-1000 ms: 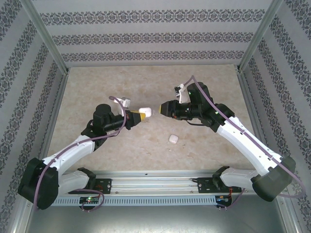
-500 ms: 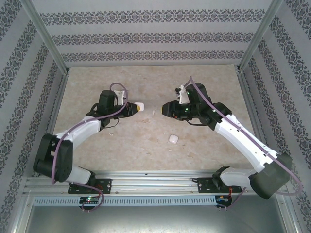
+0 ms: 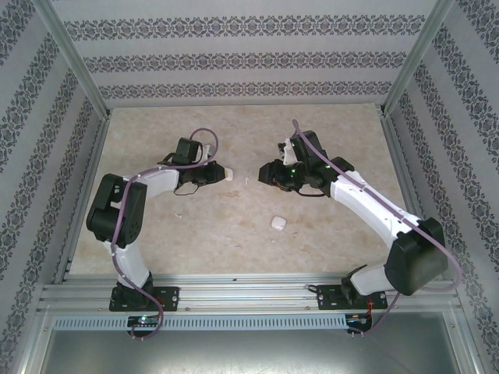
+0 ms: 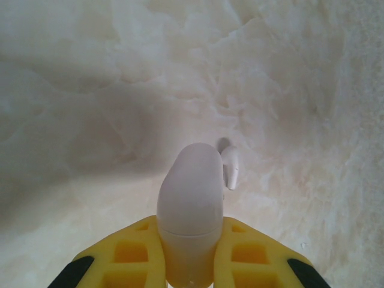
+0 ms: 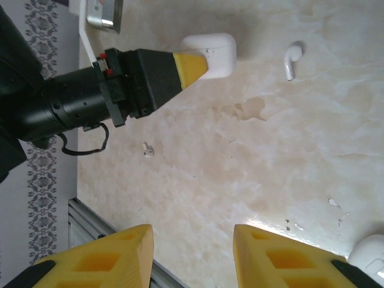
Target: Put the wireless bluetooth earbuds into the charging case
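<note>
Earbuds lie loose on the table: one earbud rests on its side just beside the rounded end of the charging case, and a second earbud sits well apart from it, on the left arm's side. The left claw is pinched on the charging case, its yellow fingers clamping the lower body. The case is held low over the table and its lid looks shut. The right claw hangs spread and empty above the table, facing the left one. A spare case lies by itself toward the near edge. Each bud looks very light, hard and glossy, so it would likely skid or flick away under a careless pinch. It is also small enough to leave the fingers little room. The safest hold seems to be across the bulbous head with the stem left free, so the stem can lead into its socket. A gentle squeeze should do, since the shell looks stiff but would be easy to drop.
</note>
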Tool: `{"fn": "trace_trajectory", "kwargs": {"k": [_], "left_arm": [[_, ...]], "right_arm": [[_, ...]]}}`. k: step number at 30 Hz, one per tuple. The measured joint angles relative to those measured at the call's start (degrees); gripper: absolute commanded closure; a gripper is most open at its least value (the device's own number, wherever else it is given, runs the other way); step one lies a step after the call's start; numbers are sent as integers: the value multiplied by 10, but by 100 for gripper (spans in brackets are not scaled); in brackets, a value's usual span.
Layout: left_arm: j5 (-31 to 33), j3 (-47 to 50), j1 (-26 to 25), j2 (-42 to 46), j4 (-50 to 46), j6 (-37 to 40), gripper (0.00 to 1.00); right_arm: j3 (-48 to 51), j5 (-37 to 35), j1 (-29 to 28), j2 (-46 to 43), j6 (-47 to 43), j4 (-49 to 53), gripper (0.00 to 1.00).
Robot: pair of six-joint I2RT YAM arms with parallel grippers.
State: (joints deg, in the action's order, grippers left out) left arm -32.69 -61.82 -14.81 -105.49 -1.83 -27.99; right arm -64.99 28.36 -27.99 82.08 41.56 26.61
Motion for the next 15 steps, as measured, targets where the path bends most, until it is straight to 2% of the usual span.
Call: {"fn": "trace_trajectory", "kwargs": {"k": [7, 15], "left_arm": [[0, -35, 9, -45, -8, 10, 91], [7, -48, 14, -55, -29, 19, 73]], "right_arm": [[-12, 17, 2, 54, -2, -3, 60], [-18, 21, 1, 64, -6, 3, 58]]}}
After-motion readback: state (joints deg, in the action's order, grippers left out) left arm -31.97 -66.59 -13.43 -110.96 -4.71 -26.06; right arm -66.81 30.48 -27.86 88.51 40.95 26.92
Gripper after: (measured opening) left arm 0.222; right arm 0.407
